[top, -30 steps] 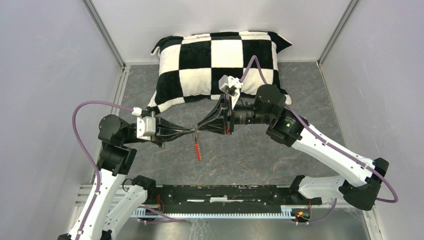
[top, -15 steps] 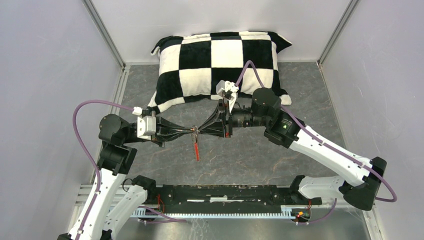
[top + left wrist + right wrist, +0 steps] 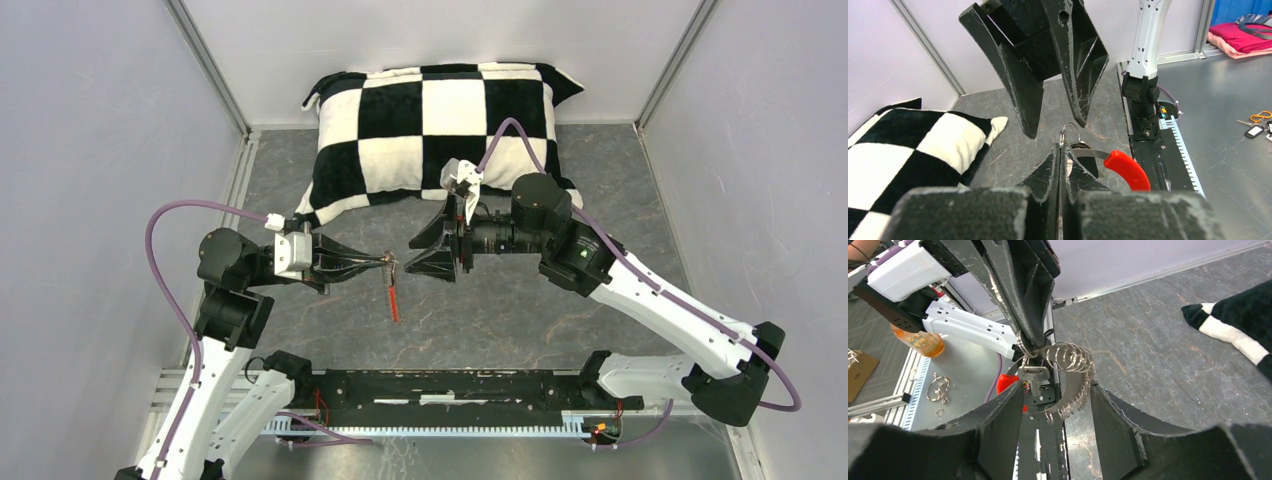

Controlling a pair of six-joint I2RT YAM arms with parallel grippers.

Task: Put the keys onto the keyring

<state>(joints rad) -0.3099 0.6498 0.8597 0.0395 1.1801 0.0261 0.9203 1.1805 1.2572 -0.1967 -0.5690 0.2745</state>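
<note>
My left gripper (image 3: 388, 262) is shut on the top of the keyring (image 3: 392, 298) and holds it above the table. The ring's red sleeve hangs below the gripper. In the left wrist view the shut fingertips (image 3: 1060, 150) pinch a thin wire loop, and the red sleeve (image 3: 1125, 169) curves off to the right. The right wrist view shows the silvery coil (image 3: 1074, 360) and one key (image 3: 1034, 377) hanging under the left fingertips. The other key is not seen. My right gripper (image 3: 425, 250) is open and empty, just right of the ring, with a finger on each side of the coil (image 3: 1058, 387).
A black-and-white checked pillow (image 3: 440, 120) lies at the back of the grey table. A black rail (image 3: 450, 385) runs along the near edge between the arm bases. Walls close in on both sides. Loose rings lie off the table (image 3: 939, 389).
My right gripper was shut against the left gripper's tips. It has now opened and drawn back a little to the right. The left gripper and the hanging keyring have stayed in place.
</note>
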